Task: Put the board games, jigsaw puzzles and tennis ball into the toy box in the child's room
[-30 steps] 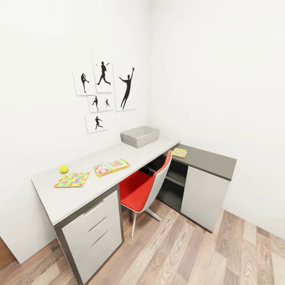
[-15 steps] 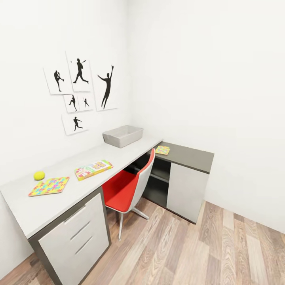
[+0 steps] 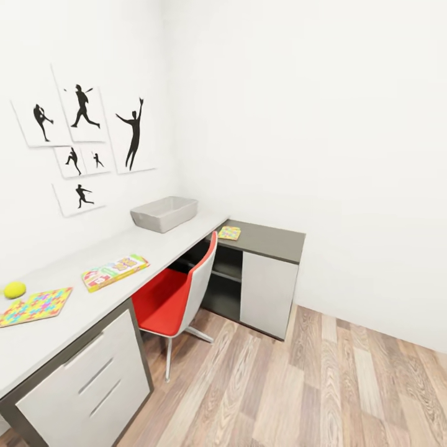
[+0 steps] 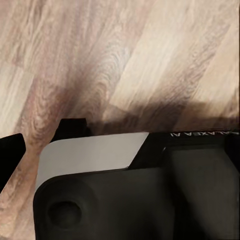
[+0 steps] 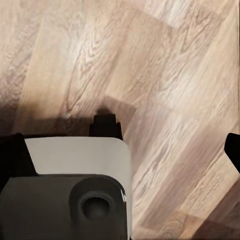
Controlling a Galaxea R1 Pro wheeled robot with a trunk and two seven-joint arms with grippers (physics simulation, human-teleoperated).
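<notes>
While the head view looks across the child's room, the table (image 3: 155, 245) runs along the left wall and its near end is cut off by the picture's edge. The toy box (image 3: 163, 213) stands at the far end of the table top, close to the wall; its inside is partly visible over its walls. One board game (image 3: 115, 272) lies near the front edge, at the middle of the top, and its lettering is too small to read. One jigsaw puzzle (image 3: 34, 306) lies farther toward the near end, partly cut off, with the tennis ball (image 3: 14, 289) just beside it, toward the wall. A second jigsaw puzzle (image 3: 229, 233) lies on the corner of the dark cabinet (image 3: 267, 273). A red chair (image 3: 177, 292) stands pushed under the table.

From the left wrist view I see wood floor (image 4: 120, 55) and dark parts of the robot; whether this gripper is open I cannot tell.

The right wrist view gives similar floor (image 5: 165, 75), and there too I cannot tell.
</notes>
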